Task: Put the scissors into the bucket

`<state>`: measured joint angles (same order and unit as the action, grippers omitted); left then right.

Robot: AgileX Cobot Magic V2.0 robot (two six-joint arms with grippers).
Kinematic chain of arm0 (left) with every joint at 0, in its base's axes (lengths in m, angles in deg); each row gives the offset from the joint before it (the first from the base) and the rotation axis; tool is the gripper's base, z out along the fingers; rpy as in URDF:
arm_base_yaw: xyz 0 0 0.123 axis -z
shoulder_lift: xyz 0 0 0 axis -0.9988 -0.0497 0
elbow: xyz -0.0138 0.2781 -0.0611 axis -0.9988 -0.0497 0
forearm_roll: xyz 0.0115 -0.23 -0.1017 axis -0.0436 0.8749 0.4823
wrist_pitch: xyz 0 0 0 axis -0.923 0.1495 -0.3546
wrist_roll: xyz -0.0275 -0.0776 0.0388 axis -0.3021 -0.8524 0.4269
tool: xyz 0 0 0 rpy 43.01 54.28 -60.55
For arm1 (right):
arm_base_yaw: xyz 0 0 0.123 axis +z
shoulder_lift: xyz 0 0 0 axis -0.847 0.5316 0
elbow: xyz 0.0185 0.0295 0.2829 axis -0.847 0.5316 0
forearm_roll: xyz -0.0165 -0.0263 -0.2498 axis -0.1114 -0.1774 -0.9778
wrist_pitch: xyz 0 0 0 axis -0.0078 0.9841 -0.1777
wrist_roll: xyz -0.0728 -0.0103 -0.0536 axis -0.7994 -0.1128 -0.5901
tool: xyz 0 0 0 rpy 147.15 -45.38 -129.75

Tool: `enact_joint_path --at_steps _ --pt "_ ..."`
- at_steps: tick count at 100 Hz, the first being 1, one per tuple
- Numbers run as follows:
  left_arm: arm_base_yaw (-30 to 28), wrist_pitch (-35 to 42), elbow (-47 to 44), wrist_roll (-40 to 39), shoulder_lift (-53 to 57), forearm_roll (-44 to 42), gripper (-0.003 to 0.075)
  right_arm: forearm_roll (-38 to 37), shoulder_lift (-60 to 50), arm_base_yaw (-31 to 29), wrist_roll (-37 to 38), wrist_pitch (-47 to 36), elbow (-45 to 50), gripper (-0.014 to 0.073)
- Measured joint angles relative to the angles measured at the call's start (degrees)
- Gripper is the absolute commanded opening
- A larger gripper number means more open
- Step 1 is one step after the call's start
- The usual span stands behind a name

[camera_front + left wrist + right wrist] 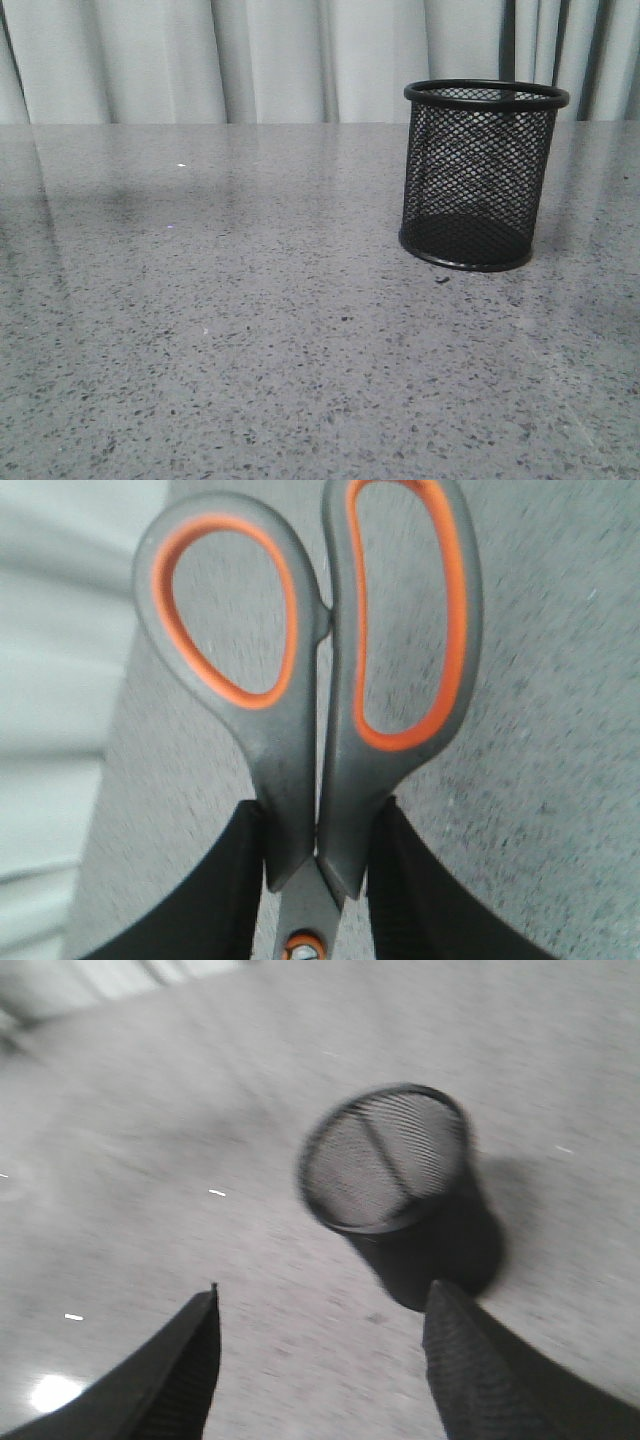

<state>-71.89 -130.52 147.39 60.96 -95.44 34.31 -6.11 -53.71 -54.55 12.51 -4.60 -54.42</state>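
In the left wrist view my left gripper (318, 825) is shut on the scissors (300, 750), its black fingers (225, 900) pressing the grey handles just past the pivot. The orange-lined loops point away from the wrist and the blades are out of view. The black wire-mesh bucket (480, 175) stands upright at the right of the table in the front view, with nothing showing inside. The right wrist view shows that bucket (390, 1175) from above, beyond my right gripper (325, 1305), which is open and holds nothing. Neither arm shows in the front view.
The grey speckled tabletop (220, 330) fills the front view. Pale curtains (250, 55) hang behind its far edge. A small dark speck (442, 279) lies just in front of the bucket.
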Motion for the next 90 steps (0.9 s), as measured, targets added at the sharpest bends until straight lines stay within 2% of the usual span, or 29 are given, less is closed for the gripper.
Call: enact_joint_path --at_steps 16,28,59,90 --pt "7.4 -0.4 0.3 -3.9 3.8 -0.4 -0.0020 14.0 1.0 0.0 -8.5 0.9 -0.9 0.0399" --pt "13.6 -0.6 0.3 -7.5 4.8 -1.9 -0.0020 19.1 3.2 0.0 -11.5 3.1 -3.7 0.0399" --pt "31.7 0.6 0.3 -19.7 4.9 -12.2 -0.0020 23.0 8.8 0.3 -13.0 8.6 -13.2 0.0399" --pt "45.0 3.3 0.3 -30.1 1.6 -21.8 -0.0020 24.1 11.3 0.4 -13.1 10.8 -17.5 0.0399"
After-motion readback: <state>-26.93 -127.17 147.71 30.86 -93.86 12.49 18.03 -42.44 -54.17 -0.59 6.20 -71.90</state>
